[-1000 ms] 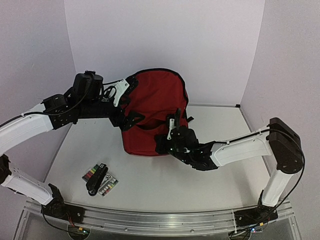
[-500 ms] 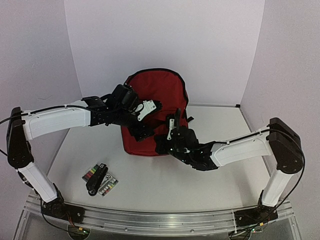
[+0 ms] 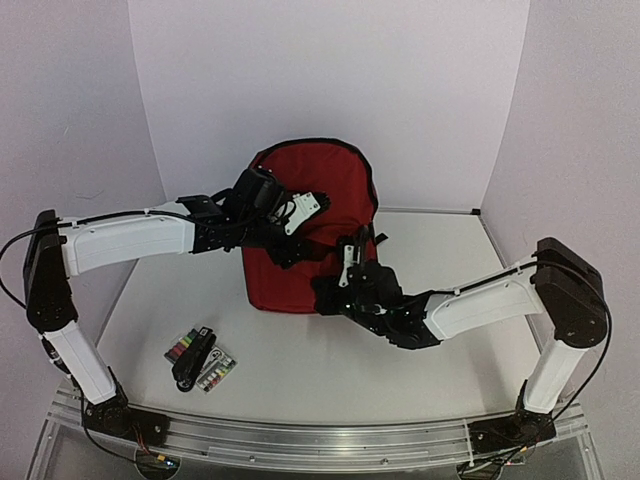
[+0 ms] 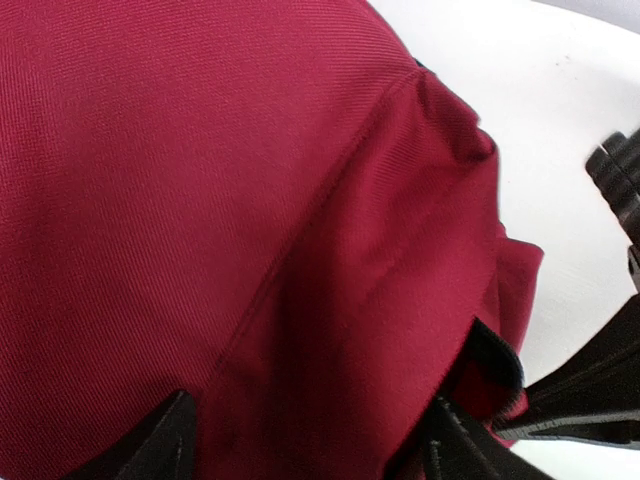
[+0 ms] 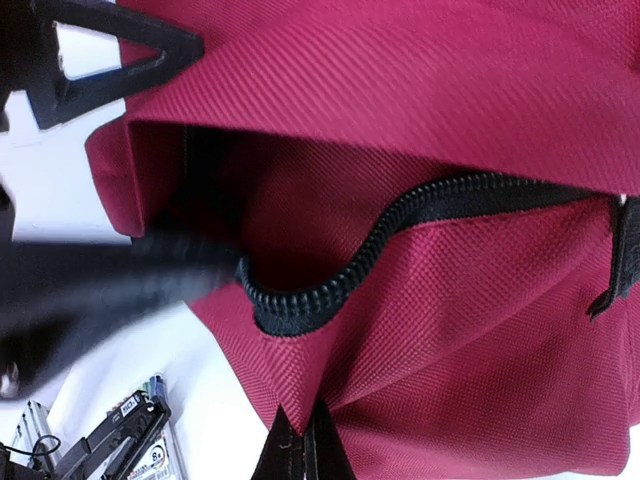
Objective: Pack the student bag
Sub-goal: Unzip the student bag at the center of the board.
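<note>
Red student bag point(image 3: 320, 175) mid-table; marker packs point(image 3: 182, 346) lie together, front-left.

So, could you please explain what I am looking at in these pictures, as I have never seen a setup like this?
These are two robot arms bolted to a white table, each ending in a two-finger gripper. The wide picture comes from a fixed camera above and behind them; the two close-ups come from wrist cameras. A dark red student bag stands toward the back, and a small pile of stationery lies front left. The left gripper is open over the bag's fabric. The right gripper is shut and seems to pinch the fabric just below the open zip.
</note>
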Robot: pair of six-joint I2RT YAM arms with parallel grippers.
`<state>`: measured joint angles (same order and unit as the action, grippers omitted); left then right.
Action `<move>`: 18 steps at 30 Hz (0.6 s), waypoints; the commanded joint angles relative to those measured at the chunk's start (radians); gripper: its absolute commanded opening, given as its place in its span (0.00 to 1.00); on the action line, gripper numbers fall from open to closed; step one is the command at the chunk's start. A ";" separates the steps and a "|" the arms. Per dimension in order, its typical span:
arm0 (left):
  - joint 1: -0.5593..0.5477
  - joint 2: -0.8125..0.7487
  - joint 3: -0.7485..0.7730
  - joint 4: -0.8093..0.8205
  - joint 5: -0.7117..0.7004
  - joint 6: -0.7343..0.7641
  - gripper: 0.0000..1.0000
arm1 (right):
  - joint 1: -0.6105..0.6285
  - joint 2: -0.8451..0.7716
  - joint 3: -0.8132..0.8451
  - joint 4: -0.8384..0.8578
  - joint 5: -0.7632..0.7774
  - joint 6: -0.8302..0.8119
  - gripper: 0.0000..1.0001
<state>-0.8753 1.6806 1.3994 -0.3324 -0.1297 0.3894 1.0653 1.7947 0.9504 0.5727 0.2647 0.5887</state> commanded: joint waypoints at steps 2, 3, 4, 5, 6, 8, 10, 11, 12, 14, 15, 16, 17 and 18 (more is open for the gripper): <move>0.002 0.053 0.106 0.075 -0.098 0.005 0.66 | 0.007 -0.029 -0.038 -0.012 -0.051 0.019 0.00; 0.002 0.057 0.111 0.080 -0.109 0.004 0.64 | 0.007 -0.031 -0.042 -0.011 -0.052 0.021 0.00; 0.002 0.055 0.113 0.092 -0.118 0.005 0.64 | 0.007 -0.033 -0.047 -0.009 -0.052 0.024 0.00; 0.002 0.049 0.111 0.103 -0.120 0.004 0.63 | 0.007 -0.033 -0.052 -0.007 -0.052 0.026 0.00; 0.003 0.045 0.108 0.113 -0.120 0.003 0.62 | 0.007 -0.035 -0.056 -0.008 -0.051 0.027 0.00; 0.005 0.042 0.105 0.126 -0.120 0.004 0.56 | 0.007 -0.039 -0.066 -0.004 -0.052 0.032 0.00; 0.013 0.052 0.112 0.125 -0.126 0.006 0.42 | 0.007 -0.043 -0.075 0.002 -0.052 0.036 0.00; 0.018 0.058 0.117 0.122 -0.134 0.005 0.34 | 0.007 -0.045 -0.079 0.004 -0.053 0.038 0.00; 0.023 0.066 0.123 0.121 -0.145 0.005 0.27 | 0.008 -0.047 -0.086 0.005 -0.053 0.039 0.00; 0.041 0.078 0.131 0.128 -0.172 -0.004 0.12 | 0.010 -0.050 -0.101 0.008 -0.055 0.044 0.00; 0.053 0.080 0.136 0.136 -0.178 -0.014 0.08 | 0.011 -0.051 -0.111 0.009 -0.055 0.047 0.00; 0.067 0.081 0.140 0.144 -0.181 -0.027 0.05 | 0.012 -0.052 -0.121 0.009 -0.055 0.049 0.00; 0.085 0.079 0.143 0.153 -0.180 -0.043 0.03 | 0.015 -0.052 -0.132 0.010 -0.054 0.051 0.00; 0.099 0.078 0.143 0.161 -0.173 -0.058 0.02 | 0.018 -0.051 -0.140 0.011 -0.053 0.056 0.00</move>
<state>-0.8465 1.7615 1.4770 -0.2476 -0.2397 0.3836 1.0657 1.7705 0.8626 0.6143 0.2311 0.6278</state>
